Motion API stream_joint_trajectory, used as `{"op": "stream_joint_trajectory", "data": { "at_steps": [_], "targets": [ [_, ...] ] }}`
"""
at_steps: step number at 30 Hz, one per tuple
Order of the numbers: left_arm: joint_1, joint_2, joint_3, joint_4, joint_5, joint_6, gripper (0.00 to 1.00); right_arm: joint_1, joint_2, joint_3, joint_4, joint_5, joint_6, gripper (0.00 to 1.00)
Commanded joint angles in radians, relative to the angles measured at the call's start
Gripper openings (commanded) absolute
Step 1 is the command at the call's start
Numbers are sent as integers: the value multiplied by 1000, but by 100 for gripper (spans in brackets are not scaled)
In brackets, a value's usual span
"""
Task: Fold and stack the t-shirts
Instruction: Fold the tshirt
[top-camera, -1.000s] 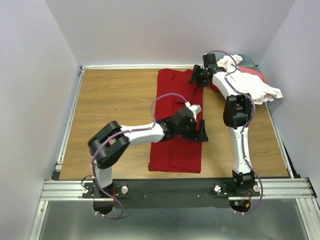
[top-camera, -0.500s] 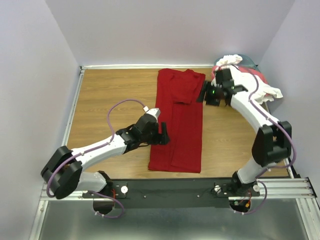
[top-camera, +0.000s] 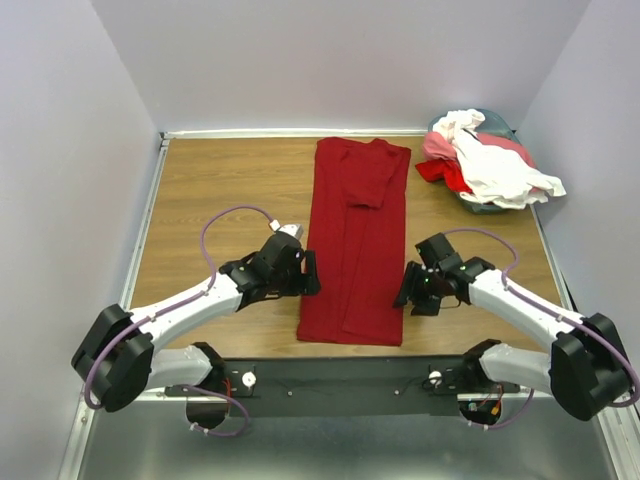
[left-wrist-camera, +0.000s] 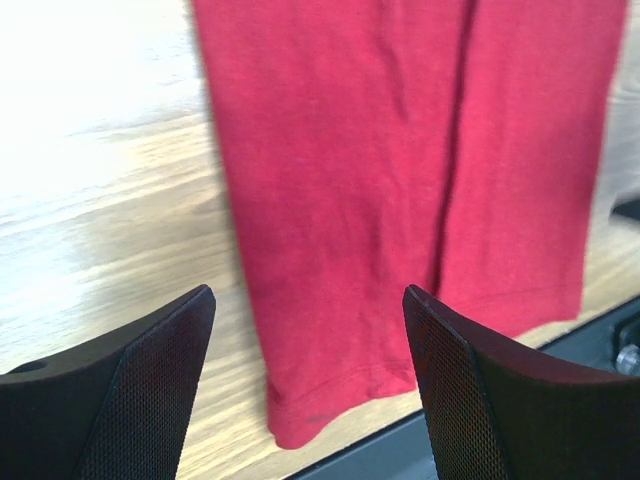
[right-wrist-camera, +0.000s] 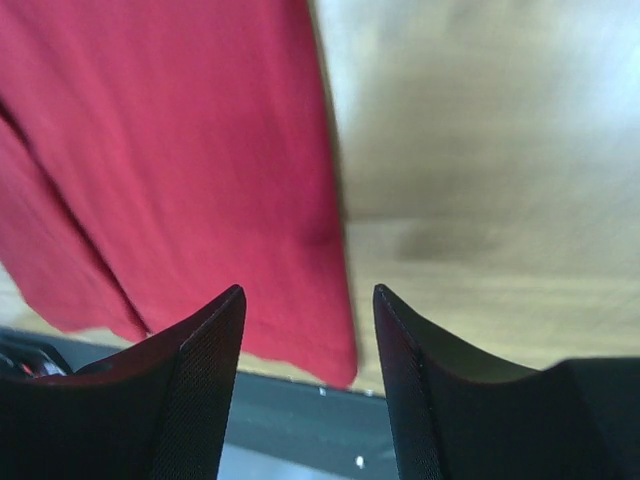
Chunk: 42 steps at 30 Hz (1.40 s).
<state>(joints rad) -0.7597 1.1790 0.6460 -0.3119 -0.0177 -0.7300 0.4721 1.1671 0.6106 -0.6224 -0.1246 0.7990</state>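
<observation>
The large dark crimson t-shirt (top-camera: 357, 240) lies flat in a long narrow strip down the middle of the table, sleeves folded in. My left gripper (top-camera: 309, 276) is open and empty beside its lower left edge; the left wrist view shows the shirt's near left corner (left-wrist-camera: 330, 390) between the open fingers. My right gripper (top-camera: 405, 290) is open and empty beside its lower right edge; the right wrist view shows the shirt's near right corner (right-wrist-camera: 310, 330). The other t-shirts, white (top-camera: 500, 170) and red-pink (top-camera: 440, 150), lie heaped in a teal bin at the far right corner.
The wooden table (top-camera: 230, 190) is bounded by a metal rail at the left and a black bar (top-camera: 350, 375) along the near edge. Pale walls stand close on three sides.
Both arms have swung down and outward: the left gripper left the shirt's middle for its lower left edge, the right gripper left the far collar area for the lower right edge.
</observation>
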Motion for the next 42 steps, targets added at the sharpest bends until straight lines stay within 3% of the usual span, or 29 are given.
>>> {"op": "stream_joint_trajectory", "data": {
  "at_steps": [1,11,22,31,38,42],
  "targets": [
    [10,39,53,-79,-42,33,84,77,-67,-60,-28,17,164,60],
    [19,25,0,-47,13,47,83,164,-193,-149,-119,6,279,54],
    [20,-21,-49,-47,51,35,83,283,-119,-158,-51,19,374,47],
    [19,-41,-45,-87,62,14,82,326,-24,-149,-22,60,397,31],
    [17,-58,-43,-124,74,1,79,326,-38,-161,-25,69,408,27],
    [-9,-44,-54,-136,104,-11,75,326,-32,-150,-31,79,396,15]
  ]
}}
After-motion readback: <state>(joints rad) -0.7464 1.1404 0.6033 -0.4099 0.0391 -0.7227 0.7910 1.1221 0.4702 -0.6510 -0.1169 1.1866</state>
